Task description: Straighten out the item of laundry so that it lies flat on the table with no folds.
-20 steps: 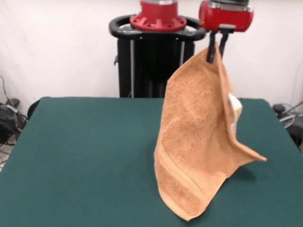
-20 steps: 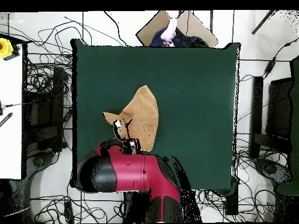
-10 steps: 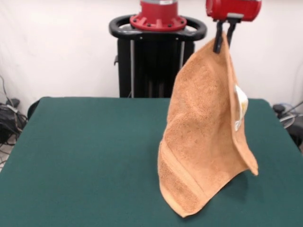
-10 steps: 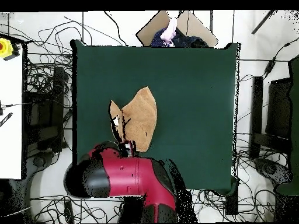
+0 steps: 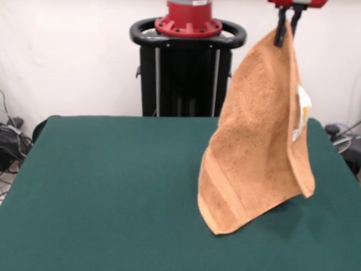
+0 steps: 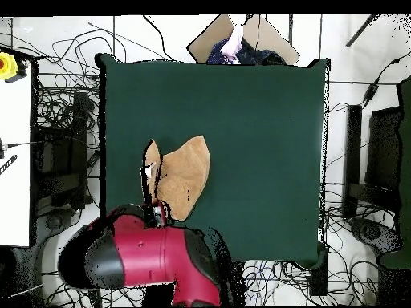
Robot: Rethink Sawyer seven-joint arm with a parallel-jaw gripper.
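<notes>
In the front view the table (image 5: 101, 186) spreads bare and dark green on the left, and the towel (image 5: 259, 147) hangs over its right part, pinched at one top corner by the gripper (image 5: 286, 25), whose two black fingers are closed tight on the cloth at the picture's top edge. The towel's lowest corner appears to rest on or just brush the felt, and the rest drapes in a long fold, one side doubled behind the other. To do this step well, I judge the arm should carry the held corner sideways while low, letting the trailing corner drag and the fold open, then release once the cloth lies spread. The white care label (image 5: 300, 113) shows on the right edge; no writing on it can be read.
</notes>
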